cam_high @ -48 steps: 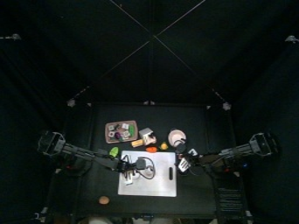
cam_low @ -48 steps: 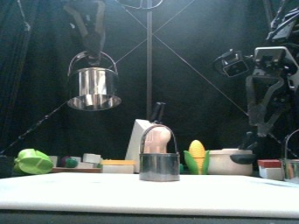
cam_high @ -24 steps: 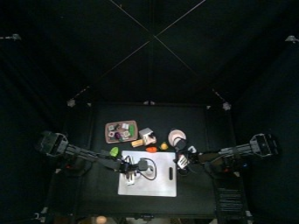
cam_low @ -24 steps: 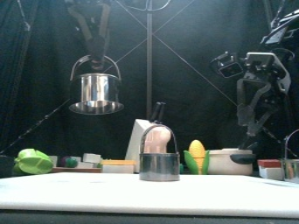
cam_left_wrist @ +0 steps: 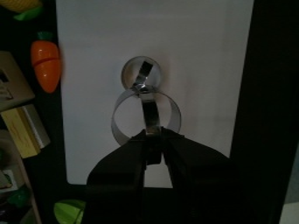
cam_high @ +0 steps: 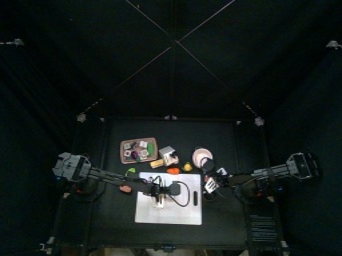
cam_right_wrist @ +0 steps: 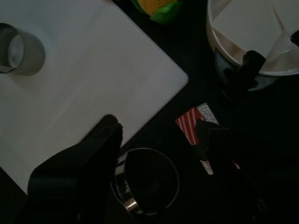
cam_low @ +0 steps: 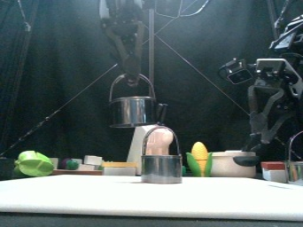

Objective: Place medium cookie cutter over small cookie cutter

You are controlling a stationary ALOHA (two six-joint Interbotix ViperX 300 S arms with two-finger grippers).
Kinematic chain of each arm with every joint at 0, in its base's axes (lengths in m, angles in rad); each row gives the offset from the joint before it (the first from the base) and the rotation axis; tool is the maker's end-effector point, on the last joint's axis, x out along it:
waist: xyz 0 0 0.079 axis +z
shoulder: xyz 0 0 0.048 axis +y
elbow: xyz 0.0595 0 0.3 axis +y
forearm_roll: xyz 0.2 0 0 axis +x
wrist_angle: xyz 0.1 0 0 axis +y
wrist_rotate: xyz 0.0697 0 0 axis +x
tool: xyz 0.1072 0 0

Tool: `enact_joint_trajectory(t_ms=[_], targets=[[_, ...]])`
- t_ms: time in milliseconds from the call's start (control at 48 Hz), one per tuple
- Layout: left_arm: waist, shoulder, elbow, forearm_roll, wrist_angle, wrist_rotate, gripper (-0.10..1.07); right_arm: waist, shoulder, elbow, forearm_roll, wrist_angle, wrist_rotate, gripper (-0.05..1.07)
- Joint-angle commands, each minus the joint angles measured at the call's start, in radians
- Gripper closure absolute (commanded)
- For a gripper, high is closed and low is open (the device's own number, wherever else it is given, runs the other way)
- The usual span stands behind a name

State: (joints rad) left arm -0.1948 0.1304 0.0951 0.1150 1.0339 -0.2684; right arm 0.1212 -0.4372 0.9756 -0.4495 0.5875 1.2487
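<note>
Midair above the white mat [cam_left_wrist: 211, 52], the medium cookie cutter [cam_low: 131, 110] hangs from the left gripper [cam_low: 128, 78], whose jaws pinch its handle. Directly below, well apart, the small cookie cutter [cam_low: 161, 167] stands upright near the mat's middle with bare mat all around. The right gripper [cam_right_wrist: 163, 144] rests off the mat's edge, jaws spread around a metal ring [cam_right_wrist: 149, 182]. No writing is readable.

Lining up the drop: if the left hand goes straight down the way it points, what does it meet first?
Likely the small cookie cutter on the white board; the medium cookie cutter held by the left hand hangs nearly over it, slightly off-centre.
</note>
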Motion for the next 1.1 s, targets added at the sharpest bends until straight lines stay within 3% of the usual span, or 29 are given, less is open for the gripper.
enact_joint_trajectory(t_ms=[0, 458, 1083], targets=[[0.003, 0.020, -0.061, 0.006, 0.014, 0.020, 0.38, -0.003, -0.015, -0.009, -0.005, -0.002, -0.006, 0.05], [0.038, 0.084, -0.123, 0.044, 0.028, 0.049, 0.38, -0.002, -0.051, 0.006, -0.003, 0.015, -0.008, 0.05], [0.046, 0.146, -0.150, -0.054, 0.020, 0.109, 0.38, 0.011, -0.055, 0.009, 0.029, 0.014, 0.005, 0.05]])
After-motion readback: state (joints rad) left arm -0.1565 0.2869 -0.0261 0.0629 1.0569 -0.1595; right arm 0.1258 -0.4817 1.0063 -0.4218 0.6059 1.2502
